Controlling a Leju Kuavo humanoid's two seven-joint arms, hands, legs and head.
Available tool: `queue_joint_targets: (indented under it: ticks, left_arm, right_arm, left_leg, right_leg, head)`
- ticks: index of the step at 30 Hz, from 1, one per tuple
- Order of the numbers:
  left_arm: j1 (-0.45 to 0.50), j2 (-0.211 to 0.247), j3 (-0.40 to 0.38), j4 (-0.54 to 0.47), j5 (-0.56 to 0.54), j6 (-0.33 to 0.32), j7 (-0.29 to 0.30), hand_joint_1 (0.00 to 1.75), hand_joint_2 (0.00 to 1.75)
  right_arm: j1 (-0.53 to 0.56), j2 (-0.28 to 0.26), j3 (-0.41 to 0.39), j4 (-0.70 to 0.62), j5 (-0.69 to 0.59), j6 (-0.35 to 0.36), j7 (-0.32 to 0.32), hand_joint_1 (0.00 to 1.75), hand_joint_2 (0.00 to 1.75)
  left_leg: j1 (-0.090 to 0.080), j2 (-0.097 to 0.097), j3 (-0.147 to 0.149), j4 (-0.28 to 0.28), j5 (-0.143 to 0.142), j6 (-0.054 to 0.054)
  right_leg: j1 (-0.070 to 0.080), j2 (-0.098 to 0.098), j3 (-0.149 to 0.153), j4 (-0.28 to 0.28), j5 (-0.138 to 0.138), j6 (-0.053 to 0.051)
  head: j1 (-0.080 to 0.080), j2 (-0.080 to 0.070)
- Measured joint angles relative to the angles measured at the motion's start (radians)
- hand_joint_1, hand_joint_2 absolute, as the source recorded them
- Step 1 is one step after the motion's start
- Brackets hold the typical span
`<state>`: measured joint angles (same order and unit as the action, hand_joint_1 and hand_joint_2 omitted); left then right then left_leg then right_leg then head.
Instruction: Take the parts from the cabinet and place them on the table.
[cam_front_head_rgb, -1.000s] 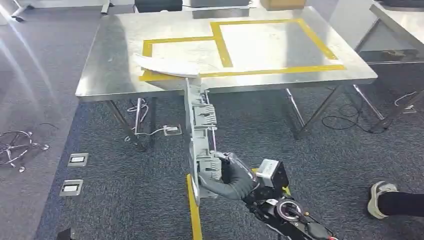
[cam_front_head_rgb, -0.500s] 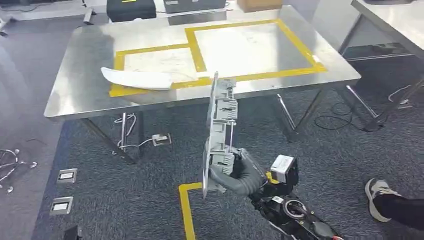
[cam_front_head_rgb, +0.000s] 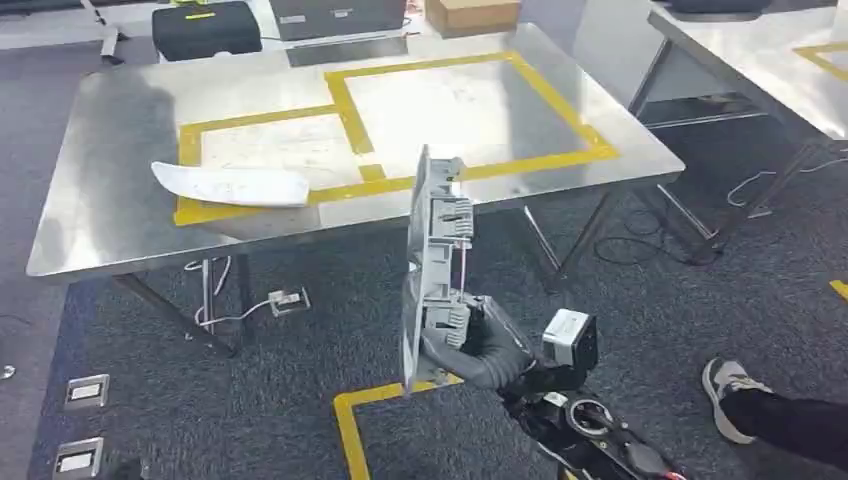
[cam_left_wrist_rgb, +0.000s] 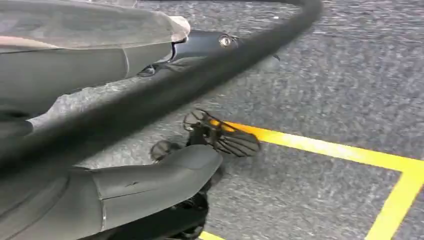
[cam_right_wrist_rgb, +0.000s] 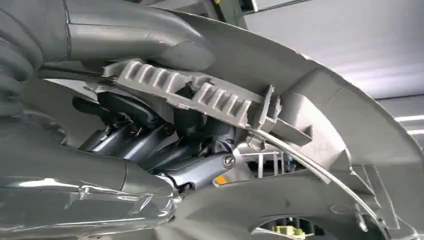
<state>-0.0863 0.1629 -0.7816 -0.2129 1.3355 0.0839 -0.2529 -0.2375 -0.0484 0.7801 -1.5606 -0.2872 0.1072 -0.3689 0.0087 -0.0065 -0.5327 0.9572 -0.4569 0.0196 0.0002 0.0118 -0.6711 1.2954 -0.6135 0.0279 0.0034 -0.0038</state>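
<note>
1. Head view shows the right hand (cam_front_head_rgb: 480, 345) wrapped around the lower end of a long grey plastic part (cam_front_head_rgb: 432, 270), which stands nearly upright over the dark carpet (cam_front_head_rgb: 250, 400).
2. That part's upper end overlaps the near edge of the steel table (cam_front_head_rgb: 100, 180) in the picture; whether it touches the edge cannot be told.
3. On the table top, yellow tape (cam_front_head_rgb: 350, 100) marks two joined rectangles. A white curved part (cam_front_head_rgb: 230, 185) lies across the near tape line of the left rectangle, close to the table's front edge.
4. Open steel surface lies inside the right rectangle, and between the tape and the table's left edge.
5. At the far edge sit a black case (cam_front_head_rgb: 205, 28), a grey box (cam_front_head_rgb: 335, 15) and a cardboard box (cam_front_head_rgb: 470, 14).
6. A second steel table (cam_front_head_rgb: 760, 60) stands to the right, a carpeted gap between the two. A person's shoe (cam_front_head_rgb: 728, 385) rests on the carpet at the right.
7. Yellow floor tape (cam_front_head_rgb: 350, 430) forms a corner just below the held part.
8. Right wrist view: the part (cam_right_wrist_rgb: 320, 115) is grey, curved like a shell, with a ribbed toothed strip and a thin metal rod; thumb and dark fingers (cam_right_wrist_rgb: 135, 140) clamp it from both sides.
9. Left wrist view looks at carpet and yellow tape; the left hand (cam_left_wrist_rgb: 150, 182) holds nothing, though how its fingers lie is unclear.
</note>
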Motion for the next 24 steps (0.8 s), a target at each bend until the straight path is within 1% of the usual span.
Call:
queue_joint_targets:
  ticks: [1,2,3,4,5,6,7,8,9,10,11,12,13,14,15,16,17,18,19,20,21,22,23,24]
  left_arm:
    - [0.001,0.000,0.000,0.000,-0.001,0.000,0.000,0.00,1.75]
    - [0.003,0.000,-0.001,0.000,-0.003,0.000,0.000,0.00,1.75]
    - [0.004,-0.001,-0.001,0.000,-0.004,0.000,0.000,0.00,1.75]
    - [0.004,-0.002,-0.001,0.000,-0.006,0.000,0.000,0.00,1.75]
    - [0.005,-0.002,-0.002,0.000,-0.006,0.000,0.000,0.00,1.75]
    - [0.001,-0.002,-0.004,0.000,-0.006,0.000,0.000,0.00,1.75]
    - [-0.005,-0.002,-0.005,0.000,-0.008,0.000,0.000,0.00,1.75]
    - [-0.004,-0.001,-0.006,0.000,-0.009,0.000,0.000,0.00,1.75]
    - [-0.004,-0.001,-0.006,0.000,-0.010,0.000,0.000,0.00,1.75]
    - [-0.004,-0.001,-0.006,0.000,-0.010,0.000,0.000,0.00,1.75]
    - [-0.005,-0.002,-0.006,0.000,-0.010,0.000,0.000,0.00,1.75]
    - [-0.007,-0.002,-0.006,0.000,-0.010,0.000,0.000,0.00,1.75]
    - [-0.009,-0.002,-0.006,0.000,-0.011,0.000,0.000,0.00,1.75]
    - [-0.008,-0.002,-0.006,0.000,-0.012,0.000,0.000,0.00,1.75]
    - [-0.006,-0.002,-0.006,0.000,-0.012,0.000,0.000,0.00,1.75]
    - [-0.004,-0.002,-0.006,0.000,-0.012,0.000,0.000,0.00,1.75]
    - [-0.001,-0.002,-0.006,0.000,-0.012,0.000,0.000,0.00,1.75]
    - [-0.001,-0.002,-0.006,0.000,-0.013,0.000,0.000,0.00,1.75]
    - [-0.001,-0.001,-0.007,0.000,-0.014,0.000,0.000,0.00,1.75]
    - [-0.001,0.000,-0.007,0.000,-0.016,-0.001,0.000,0.00,1.75]
    - [0.003,0.003,-0.007,0.001,-0.016,-0.001,0.000,0.00,1.75]
    - [0.000,0.003,-0.008,0.001,-0.019,-0.003,0.000,0.00,1.75]
    - [0.001,0.002,-0.008,0.001,-0.021,-0.003,-0.001,0.00,1.75]
    - [0.001,0.001,-0.008,0.001,-0.024,-0.005,-0.002,0.00,1.75]
  right_arm:
    - [0.004,0.000,-0.001,0.000,0.003,-0.002,0.000,1.75,1.75]
    - [0.006,0.000,-0.002,0.000,0.004,-0.002,0.000,1.75,1.75]
    - [0.009,0.000,-0.003,0.000,0.005,-0.002,0.001,1.75,1.75]
    - [0.010,-0.001,-0.005,0.000,0.005,-0.002,0.000,1.75,1.75]
    - [0.010,-0.001,-0.006,0.000,0.005,-0.002,0.000,1.75,1.75]
    - [0.009,-0.002,-0.008,-0.001,0.005,-0.002,-0.001,1.75,1.75]
    - [0.010,-0.002,-0.008,-0.003,0.007,-0.003,-0.001,1.75,1.75]
    - [0.014,-0.002,-0.008,-0.009,0.007,-0.003,-0.001,1.75,1.75]
    - [0.014,-0.002,-0.010,-0.011,0.007,-0.005,-0.002,1.75,1.75]
    - [0.015,-0.002,-0.010,-0.014,0.008,-0.005,-0.001,1.75,1.75]
    - [0.017,-0.003,-0.010,-0.016,0.009,-0.005,0.000,1.75,1.75]
    - [0.016,-0.003,-0.011,-0.016,0.010,-0.006,0.000,1.75,1.75]
    - [0.016,-0.003,-0.011,-0.017,0.010,-0.006,-0.001,1.75,1.75]
    - [0.016,-0.003,-0.011,-0.019,0.013,-0.006,-0.001,1.75,1.75]
    - [0.016,-0.003,-0.011,-0.020,0.013,-0.006,-0.002,1.75,1.75]
    - [0.016,-0.003,-0.011,-0.020,0.013,-0.006,-0.002,1.75,1.75]
    - [0.018,-0.003,-0.012,-0.020,0.014,-0.006,-0.001,1.75,1.75]
    - [0.019,-0.004,-0.012,-0.020,0.016,-0.005,-0.002,1.75,1.75]
    - [0.020,-0.004,-0.013,-0.021,0.019,-0.004,-0.002,1.75,1.75]
    - [0.021,-0.004,-0.014,-0.023,0.022,-0.001,-0.003,1.75,1.75]
    - [0.019,-0.004,-0.014,-0.023,0.024,0.003,-0.005,1.75,1.75]
    - [0.021,-0.004,-0.015,-0.024,0.027,0.005,-0.005,1.75,1.75]
    - [0.022,-0.004,-0.015,-0.028,0.028,0.007,-0.007,1.75,1.75]
    - [0.023,-0.004,-0.015,-0.030,0.030,0.007,-0.010,1.75,1.75]
  left_leg:
    - [0.002,0.000,0.013,0.000,-0.010,-0.002]
    - [0.006,0.000,0.029,0.000,-0.021,-0.006]
    - [0.009,0.000,0.046,0.000,-0.034,-0.010]
    - [0.012,0.000,0.062,0.000,-0.045,-0.015]
    - [0.012,0.000,0.068,-0.002,-0.056,-0.021]
    - [0.010,-0.002,0.077,0.005,-0.064,-0.028]
    - [0.008,0.000,0.071,-0.001,-0.069,-0.035]
    - [0.007,0.001,0.080,-0.007,-0.069,-0.041]
    - [0.006,0.000,0.082,-0.005,-0.064,-0.047]
    - [0.008,0.000,0.081,0.007,-0.063,-0.050]
    - [0.009,0.002,0.055,0.061,-0.048,-0.053]
    - [0.010,0.001,0.005,0.137,-0.044,-0.056]
    - [0.009,0.001,-0.053,0.215,-0.061,-0.058]
    - [0.007,0.001,-0.105,0.276,-0.101,-0.059]
    - [0.007,0.001,-0.146,0.312,-0.143,-0.059]
    - [0.007,0.001,-0.165,0.315,-0.164,-0.058]
    - [0.007,0.001,-0.175,0.286,-0.164,-0.057]
    - [0.006,0.001,-0.166,0.222,-0.127,-0.052]
    - [0.003,0.001,-0.149,0.141,-0.060,-0.044]
    - [-0.003,0.002,-0.133,0.065,0.028,-0.031]
    - [-0.011,-0.002,-0.134,0.019,0.090,-0.020]
    - [-0.011,-0.002,-0.126,0.025,0.056,-0.019]
    - [-0.014,-0.002,-0.119,0.019,0.074,-0.018]
    - [-0.010,-0.002,-0.113,0.012,0.066,-0.013]
  right_leg:
    - [-0.004,-0.001,-0.015,0.000,0.000,0.003]
    - [-0.008,-0.002,-0.010,-0.038,0.023,0.006]
    - [-0.010,-0.003,0.008,-0.110,0.070,0.008]
    - [-0.011,-0.004,0.029,-0.191,0.135,0.009]
    - [-0.013,-0.009,0.043,-0.270,0.224,0.009]
    - [-0.008,-0.011,0.038,-0.297,0.206,0.003]
    - [-0.006,-0.010,0.059,-0.297,0.197,-0.012]
    - [-0.006,-0.008,0.053,-0.300,0.199,-0.021]
    - [-0.005,-0.008,0.061,-0.304,0.196,-0.031]
    - [-0.010,-0.004,0.076,-0.312,0.195,-0.035]
    - [-0.010,-0.003,0.091,-0.321,0.191,-0.040]
    - [-0.010,-0.004,0.100,-0.327,0.187,-0.046]
    - [-0.009,-0.004,0.108,-0.330,0.181,-0.050]
    - [-0.008,-0.003,0.118,-0.332,0.172,-0.051]
    - [-0.007,-0.001,0.129,-0.332,0.162,-0.053]
    - [-0.006,0.001,0.141,-0.332,0.153,-0.054]
    - [-0.004,0.005,0.160,-0.332,0.139,-0.054]
    - [-0.002,0.006,0.178,-0.332,0.125,-0.054]
    - [0.000,0.007,0.196,-0.333,0.112,-0.054]
    - [0.000,0.006,0.201,-0.335,0.101,-0.052]
    - [0.004,0.008,0.214,-0.329,0.090,-0.048]
    - [0.005,0.017,0.215,-0.333,0.081,-0.041]
    - [0.003,0.015,0.213,-0.341,0.071,-0.035]
    - [0.003,0.013,0.232,-0.319,0.083,-0.030]
  head:
    - [0.003,0.000]
    - [0.007,0.000]
    - [0.011,0.000]
    - [0.015,0.000]
    - [0.026,0.000]
    - [0.031,0.000]
    - [0.035,0.000]
    - [0.029,0.000]
    - [0.030,0.000]
    - [0.028,0.000]
    - [0.019,0.000]
    - [0.010,0.000]
    - [0.004,0.000]
    - [-0.003,0.000]
    - [-0.007,0.000]
    - [-0.009,0.000]
    - [-0.016,0.000]
    - [-0.021,0.000]
    - [-0.029,0.000]
    - [-0.033,0.000]
    - [-0.032,0.000]
    - [-0.033,0.000]
    - [-0.032,0.000]
    - [-0.030,0.000]
